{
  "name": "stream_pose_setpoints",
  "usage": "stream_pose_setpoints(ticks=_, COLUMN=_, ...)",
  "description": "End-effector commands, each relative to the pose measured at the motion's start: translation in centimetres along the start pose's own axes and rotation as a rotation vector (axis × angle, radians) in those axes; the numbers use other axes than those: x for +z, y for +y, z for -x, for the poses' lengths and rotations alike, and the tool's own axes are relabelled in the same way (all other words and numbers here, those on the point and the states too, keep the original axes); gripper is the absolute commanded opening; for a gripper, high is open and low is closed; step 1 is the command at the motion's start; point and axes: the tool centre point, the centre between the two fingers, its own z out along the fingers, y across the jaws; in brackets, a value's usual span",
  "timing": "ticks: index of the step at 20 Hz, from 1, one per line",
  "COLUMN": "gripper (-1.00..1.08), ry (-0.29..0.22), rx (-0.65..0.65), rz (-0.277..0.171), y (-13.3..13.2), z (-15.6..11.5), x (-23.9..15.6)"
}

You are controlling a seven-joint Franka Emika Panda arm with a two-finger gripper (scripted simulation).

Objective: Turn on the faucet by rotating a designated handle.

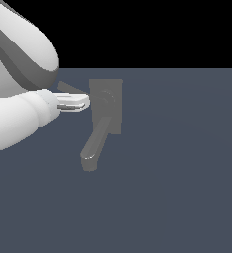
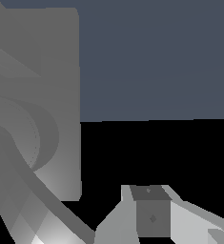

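Observation:
The faucet point(image 1: 113, 114) is a matte grey fixture with a rectangular back plate, a round hub point(image 1: 106, 97) and a thick spout point(image 1: 92, 148) curving down towards the viewer. The handle point(image 1: 65, 87), a thin grey bar, sticks out from the hub towards the exterior view's left. My white gripper point(image 1: 85, 103) lies just below the handle, its tips close to the back plate's edge. The fingers show only a narrow slit and hold nothing. In the wrist view the back plate point(image 2: 42, 62) and hub fill one side, a grey bar point(image 2: 46, 195) runs diagonally from the hub, and a fingertip point(image 2: 151, 214) shows.
The white arm point(image 1: 19, 64) fills the exterior view's upper left. A flat blue-grey floor point(image 1: 176, 173) stretches around the faucet, with black background beyond it.

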Motion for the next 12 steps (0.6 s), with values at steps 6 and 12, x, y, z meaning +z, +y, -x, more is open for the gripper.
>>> stream_pose_setpoints(ticks=6, gripper=-1.0, ry=-0.008, rx=0.005, rz=0.001, y=-0.9, z=3.3, x=0.0)
stream_pose_setpoints(ticks=12, gripper=-1.0, ry=0.006, rx=0.0, rz=-0.001, y=-1.4, z=3.7, x=-0.2)
